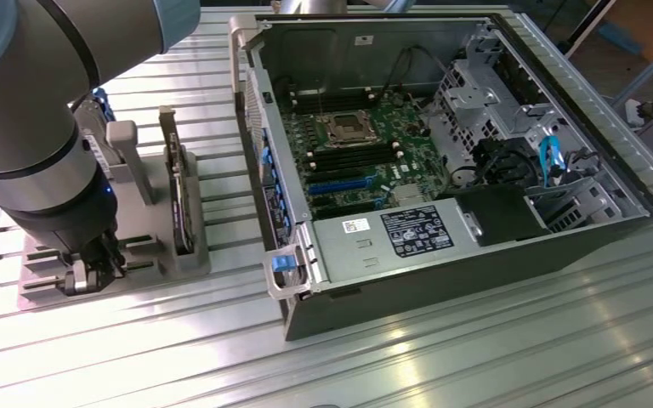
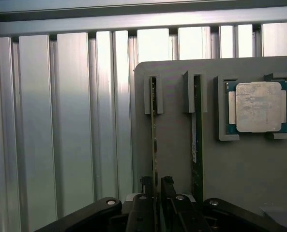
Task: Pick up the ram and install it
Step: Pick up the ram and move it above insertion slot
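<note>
Wrist view shows the tool [image 2: 156, 187] low over the grey holder [image 2: 174, 145]. Its fingers [image 2: 168, 191] are a little apart, one on each side of the ram [image 2: 154, 125], and do not seem to pinch it yet. The ram stands on its thin edge along the holder's long edge, next to the bare surface [image 2: 70, 121]. A good grab needs both fingers even on the flat sides and a soft squeeze. The other stick [image 2: 196, 135] is just beside, so no wobbling. Farther off sits the open computer case [image 1: 440, 289].
</note>
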Tool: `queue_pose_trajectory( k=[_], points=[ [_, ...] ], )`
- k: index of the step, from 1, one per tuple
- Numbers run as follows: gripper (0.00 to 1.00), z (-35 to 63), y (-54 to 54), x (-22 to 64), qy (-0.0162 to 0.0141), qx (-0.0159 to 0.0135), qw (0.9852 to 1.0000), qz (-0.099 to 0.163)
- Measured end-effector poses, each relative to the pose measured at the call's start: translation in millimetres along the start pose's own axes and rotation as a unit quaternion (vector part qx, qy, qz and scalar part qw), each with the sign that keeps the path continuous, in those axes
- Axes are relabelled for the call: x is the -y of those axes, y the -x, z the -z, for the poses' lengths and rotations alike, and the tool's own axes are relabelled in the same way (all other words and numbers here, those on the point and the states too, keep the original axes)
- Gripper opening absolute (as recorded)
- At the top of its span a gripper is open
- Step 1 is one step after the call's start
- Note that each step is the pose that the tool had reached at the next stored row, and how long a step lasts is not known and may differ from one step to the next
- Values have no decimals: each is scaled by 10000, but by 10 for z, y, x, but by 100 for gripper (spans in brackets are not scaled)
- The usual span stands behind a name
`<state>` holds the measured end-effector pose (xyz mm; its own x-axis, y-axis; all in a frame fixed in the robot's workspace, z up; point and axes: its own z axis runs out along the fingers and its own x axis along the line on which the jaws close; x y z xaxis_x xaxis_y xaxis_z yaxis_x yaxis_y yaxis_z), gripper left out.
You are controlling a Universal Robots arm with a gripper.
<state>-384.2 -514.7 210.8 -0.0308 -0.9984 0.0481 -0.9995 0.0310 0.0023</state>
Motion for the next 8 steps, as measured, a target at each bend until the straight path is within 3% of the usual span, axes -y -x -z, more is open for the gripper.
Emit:
queue_pose_trajectory(
  k=[8],
  points=[
    [22, 0, 0, 0, 0, 0, 10000, 0]
  ],
)
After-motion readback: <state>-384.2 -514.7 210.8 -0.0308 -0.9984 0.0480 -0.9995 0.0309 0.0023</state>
